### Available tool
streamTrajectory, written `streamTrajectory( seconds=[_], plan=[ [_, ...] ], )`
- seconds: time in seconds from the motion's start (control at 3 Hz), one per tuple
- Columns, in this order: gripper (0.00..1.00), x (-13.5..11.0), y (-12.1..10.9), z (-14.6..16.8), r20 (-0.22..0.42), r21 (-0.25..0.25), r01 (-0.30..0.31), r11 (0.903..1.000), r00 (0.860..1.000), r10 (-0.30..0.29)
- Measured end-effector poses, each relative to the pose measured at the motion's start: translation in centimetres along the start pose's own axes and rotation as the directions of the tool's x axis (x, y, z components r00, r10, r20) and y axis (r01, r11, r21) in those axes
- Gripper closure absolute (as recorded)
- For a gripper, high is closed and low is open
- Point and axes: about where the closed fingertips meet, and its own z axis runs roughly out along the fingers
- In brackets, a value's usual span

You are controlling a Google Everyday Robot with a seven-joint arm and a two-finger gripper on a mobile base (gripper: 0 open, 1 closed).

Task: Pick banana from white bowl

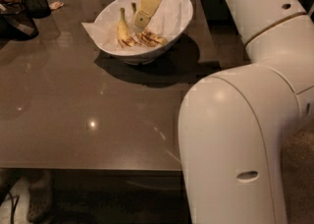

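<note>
The white bowl, lined with crinkled white paper, stands at the far side of the table. Two bananas lie in it. The banana, brown-streaked, lies low in the bowl's middle, and its stem end shows just left of the gripper. A shorter yellow banana lies to its left, stem pointing up. My gripper reaches down into the bowl from the wrist at the top. Its cream tip is right above the streaked banana and hides the banana's middle.
The brown glossy table runs toward me. A dark mesh cup and another dark object stand at the far left. My large white arm fills the right foreground and hides the table's right part.
</note>
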Motion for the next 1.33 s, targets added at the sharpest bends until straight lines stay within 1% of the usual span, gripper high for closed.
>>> streamTrajectory(
  seconds=[0.33, 0.67, 1.0, 1.33],
  plan=[
    [0.29, 0.5, -0.6, 0.6, 0.002, -0.01, -0.067, 0.9977, 0.998, 0.067],
    [0.44, 0.9, -1.2, 1.1, -0.02, 0.0, -0.118, 0.993, 0.993, 0.118],
    [0.43, 1.4, -2.3, 1.3, -0.078, 0.057, -0.172, 0.9835, 0.981, 0.176],
    [0.46, 2.7, -3.6, 1.8, -0.136, 0.112, -0.234, 0.9657, 0.959, 0.248]
  ],
)
